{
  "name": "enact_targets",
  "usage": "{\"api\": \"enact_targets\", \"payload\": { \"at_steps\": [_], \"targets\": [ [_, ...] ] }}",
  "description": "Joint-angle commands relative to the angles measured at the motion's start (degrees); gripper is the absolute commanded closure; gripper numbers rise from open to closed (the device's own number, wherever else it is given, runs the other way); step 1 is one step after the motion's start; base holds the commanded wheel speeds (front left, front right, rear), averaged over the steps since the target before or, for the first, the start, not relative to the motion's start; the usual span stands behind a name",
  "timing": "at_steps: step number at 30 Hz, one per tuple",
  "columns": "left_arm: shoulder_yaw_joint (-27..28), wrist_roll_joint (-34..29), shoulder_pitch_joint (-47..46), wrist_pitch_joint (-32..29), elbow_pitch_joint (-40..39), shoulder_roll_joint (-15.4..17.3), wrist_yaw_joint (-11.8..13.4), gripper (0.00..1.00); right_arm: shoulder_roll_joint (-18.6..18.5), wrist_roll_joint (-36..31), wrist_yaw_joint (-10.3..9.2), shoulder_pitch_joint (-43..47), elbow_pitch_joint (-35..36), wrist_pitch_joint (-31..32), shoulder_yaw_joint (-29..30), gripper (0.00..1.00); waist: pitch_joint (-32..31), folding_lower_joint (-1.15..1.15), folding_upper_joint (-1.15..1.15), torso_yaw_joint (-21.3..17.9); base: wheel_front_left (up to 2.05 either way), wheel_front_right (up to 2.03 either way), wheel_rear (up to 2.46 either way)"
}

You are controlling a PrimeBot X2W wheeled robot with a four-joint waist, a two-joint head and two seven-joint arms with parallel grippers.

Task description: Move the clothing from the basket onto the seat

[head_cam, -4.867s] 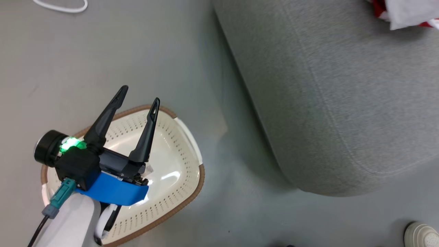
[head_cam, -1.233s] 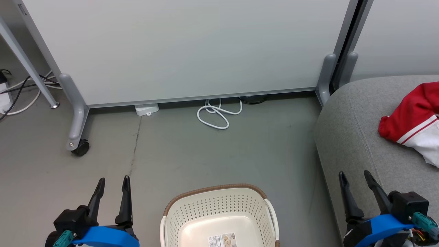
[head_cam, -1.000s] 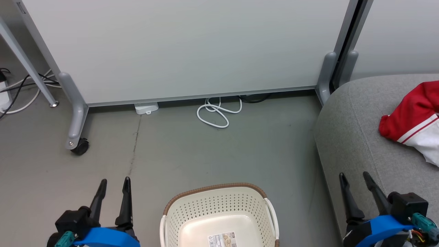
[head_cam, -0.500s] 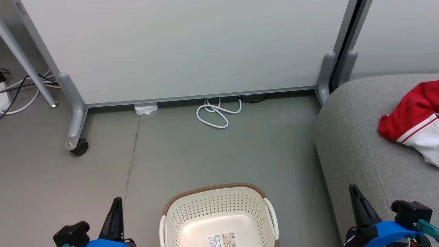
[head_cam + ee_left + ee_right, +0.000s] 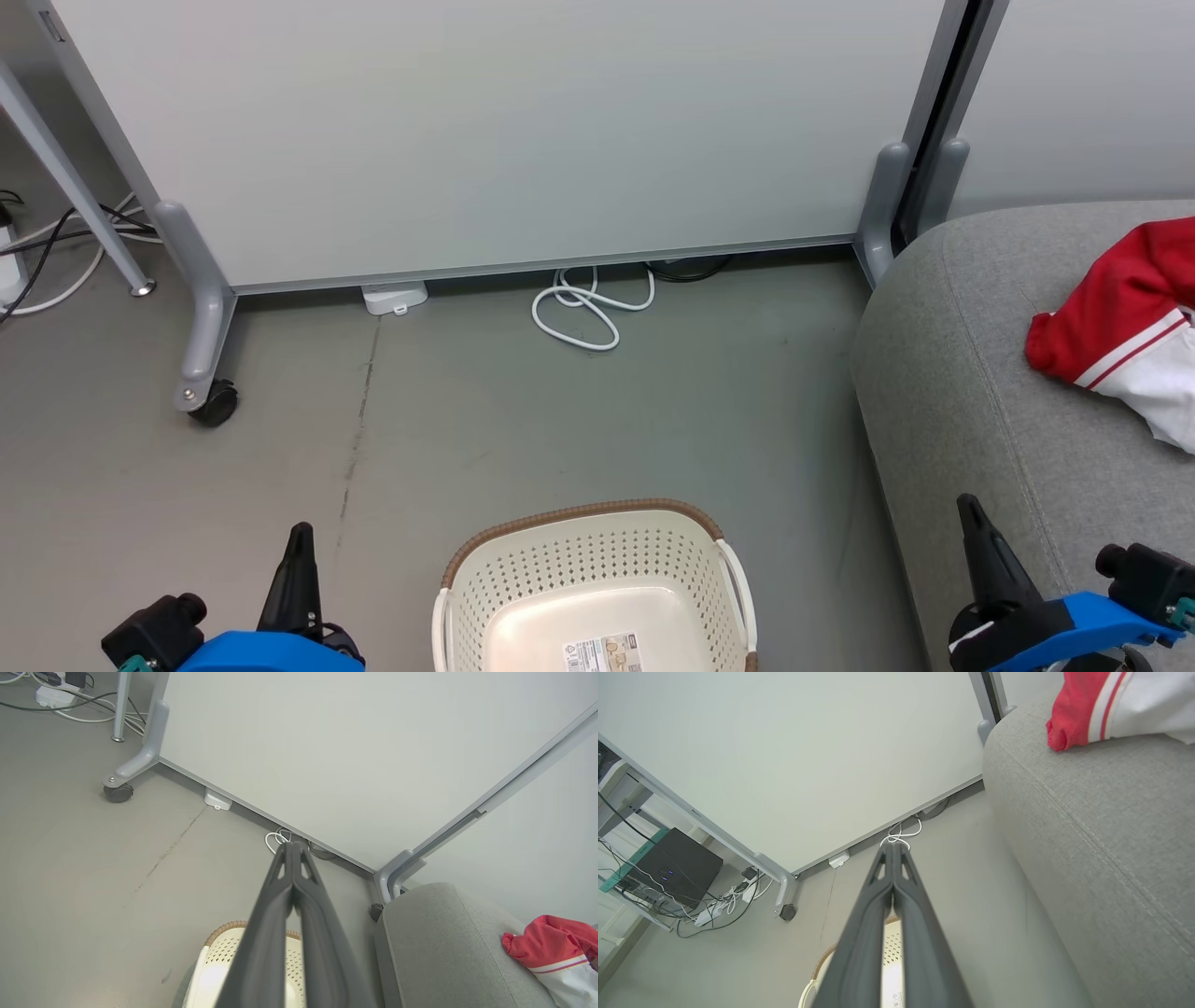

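The cream basket [image 5: 523, 579] with a brown rim stands on the floor at the bottom centre; only a label shows inside it. Red and white clothing [image 5: 1120, 327] lies on the grey seat [image 5: 980, 392] at the right, and it shows again as clothing [image 5: 551, 947] and clothing [image 5: 1092, 704] in the wrist views. My left gripper [image 5: 301, 534] is at the lower left, shut with nothing in it, its tips together [image 5: 290, 845]. My right gripper [image 5: 968, 509] hangs at the lower right beside the seat's front, also shut and empty [image 5: 891, 847].
A white partition panel [image 5: 504, 131] on grey castor legs [image 5: 201, 373] stands behind. A coiled white cable [image 5: 583, 313] and a small white box [image 5: 394, 297] lie at its foot. More cables and a table leg [image 5: 75, 187] are at the far left. Grey floor [image 5: 579, 429] surrounds the basket.
Both grippers went from open to shut and sank lower in the head view. The basket, clothing and seat stay put.
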State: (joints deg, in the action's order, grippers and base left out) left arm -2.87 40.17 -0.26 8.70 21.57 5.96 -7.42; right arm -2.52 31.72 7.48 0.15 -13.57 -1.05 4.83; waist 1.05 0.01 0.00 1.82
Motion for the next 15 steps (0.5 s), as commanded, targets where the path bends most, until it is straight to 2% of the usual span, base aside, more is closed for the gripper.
{"api": "enact_targets", "payload": {
  "at_steps": [1, 15],
  "targets": [
    [0.6, 1.9, -1.9, -0.4, -1.2, 0.1, 0.0, 1.00, -0.2, 2.4, 0.00, -1.8, 0.8, 0.2, 0.2, 1.00, 0.0, 0.00, 0.00, 0.0, 0.00, 0.00, 0.00],
    [2.4, 12.1, -2.9, -3.4, -2.5, -0.5, 0.0, 1.00, -0.3, 14.1, 0.01, -2.9, 0.6, 1.7, 0.5, 1.00, -0.1, 0.00, 0.00, -0.3, 0.00, 0.00, 0.00]
  ]
}}
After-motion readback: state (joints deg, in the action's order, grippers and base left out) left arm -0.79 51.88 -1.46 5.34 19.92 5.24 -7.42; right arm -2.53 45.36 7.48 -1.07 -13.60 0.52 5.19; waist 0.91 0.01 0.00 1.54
